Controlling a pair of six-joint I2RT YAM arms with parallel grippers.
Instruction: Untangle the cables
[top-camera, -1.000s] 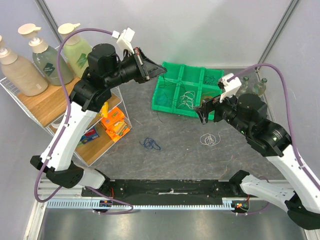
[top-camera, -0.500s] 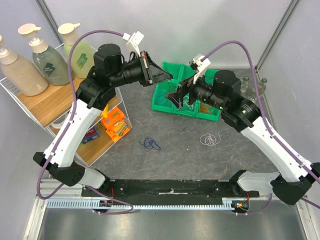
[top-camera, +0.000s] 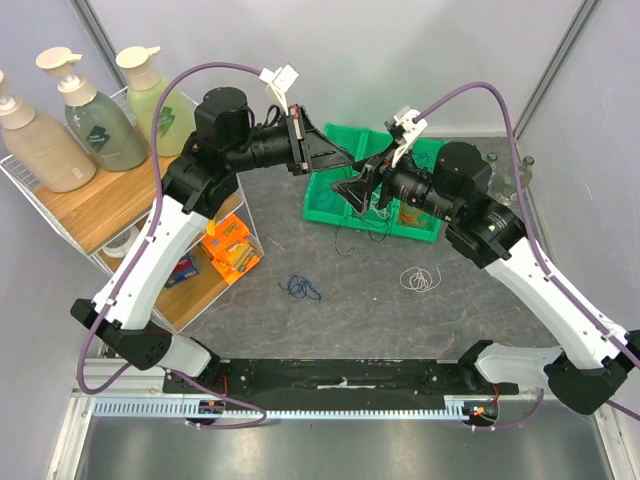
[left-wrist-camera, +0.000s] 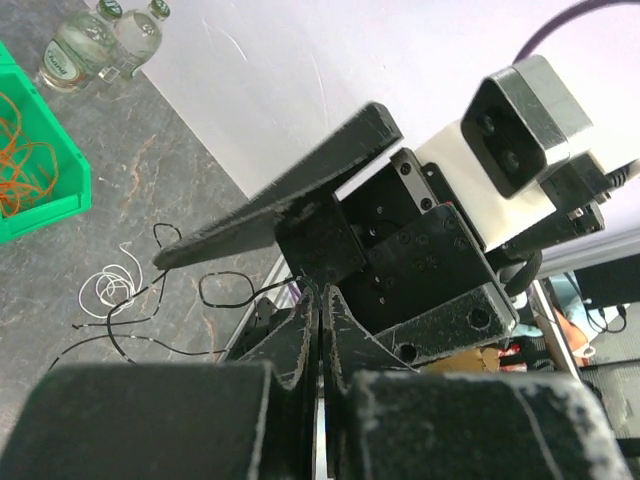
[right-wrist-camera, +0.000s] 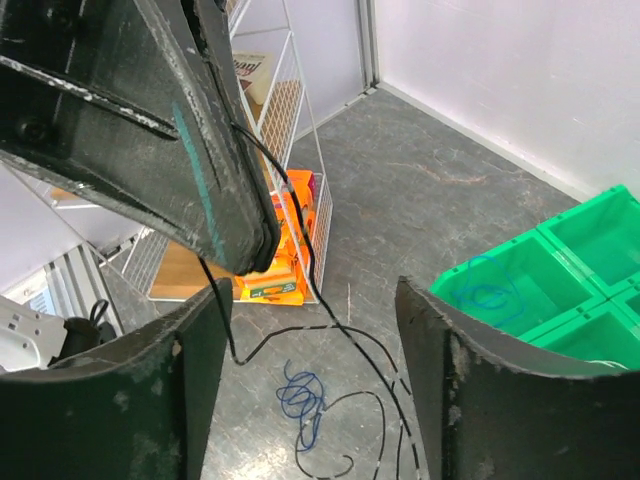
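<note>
**Q:** Where does the black cable (right-wrist-camera: 329, 325) lie?
**A:** It is clamped in the left end effector (top-camera: 348, 160), whose fingers are together, above the green tray (top-camera: 322, 208). From there it hangs steeply down to the counter (top-camera: 350, 310).

**Q:** And the right end effector (right-wrist-camera: 315, 385)?
**A:** Its fingers are apart and hold nothing, and it faces the left one. In the right wrist view the hanging strand lies just ahead, between the fingers, with its long axis near vertical. The right arm is judged the nearer to its free length.
</note>
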